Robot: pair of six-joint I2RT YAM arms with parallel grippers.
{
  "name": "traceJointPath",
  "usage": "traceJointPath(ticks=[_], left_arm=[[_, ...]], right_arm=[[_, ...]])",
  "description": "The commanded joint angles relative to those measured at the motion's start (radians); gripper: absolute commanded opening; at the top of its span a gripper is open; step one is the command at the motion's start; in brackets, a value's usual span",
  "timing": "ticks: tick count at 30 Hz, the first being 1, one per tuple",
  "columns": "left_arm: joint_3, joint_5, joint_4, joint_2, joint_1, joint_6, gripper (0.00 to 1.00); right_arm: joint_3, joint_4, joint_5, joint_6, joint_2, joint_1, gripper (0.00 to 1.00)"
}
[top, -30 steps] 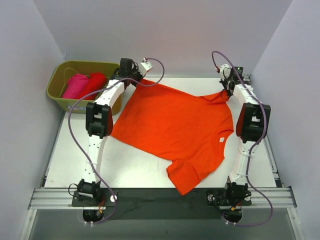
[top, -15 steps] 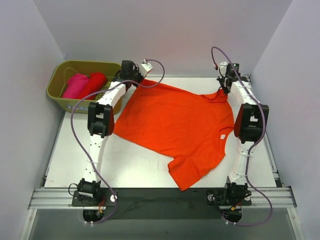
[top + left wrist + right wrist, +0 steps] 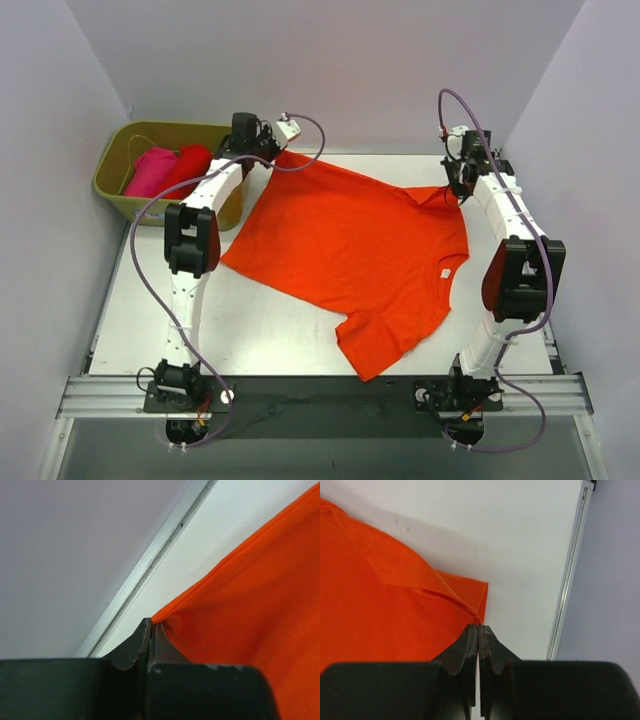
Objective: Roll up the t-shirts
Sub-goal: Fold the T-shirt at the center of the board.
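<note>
Clamped fully shut in the left jaws on a far hem corner of the orange t-shirt point(image 3: 350, 250), in the right jaws on a far sleeve tip. Stretched between them, mostly flat on the desk point(image 3: 260, 340). Spreading step, seemingly; next: lower, release, smooth before rolling.

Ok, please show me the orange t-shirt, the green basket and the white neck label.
orange t-shirt point(image 3: 350, 250): top view, middle of the cloth.
green basket point(image 3: 107, 160): top view, its left rim.
neck label point(image 3: 441, 275): top view, the white tag itself.

Table point(image 3: 250, 335) free near-left of orange t-shirt point(image 3: 350, 240); basket point(image 3: 112, 192) blocks far left
</note>
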Motion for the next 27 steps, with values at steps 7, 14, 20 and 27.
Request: traceJointPath(ticks=[7,14,20,27], left_arm=[[-0.081,0.158,-0.059,-0.155,0.047,0.182,0.0],[-0.128,0.218,-0.123,-0.192,0.07,0.34,0.0],[-0.121,0.269,-0.229,-0.209,0.069,0.486,0.0],[-0.164,0.275,-0.368,-0.238,0.07,0.736,0.0]], right_arm=[[-0.17,-0.144,-0.002,0.097,-0.228,0.074,0.0],[-0.25,-0.215,-0.035,0.149,-0.339,0.111,0.0],[-0.295,-0.237,-0.036,0.165,-0.394,0.111,0.0],[-0.341,-0.255,-0.035,0.178,-0.44,0.107,0.0]])
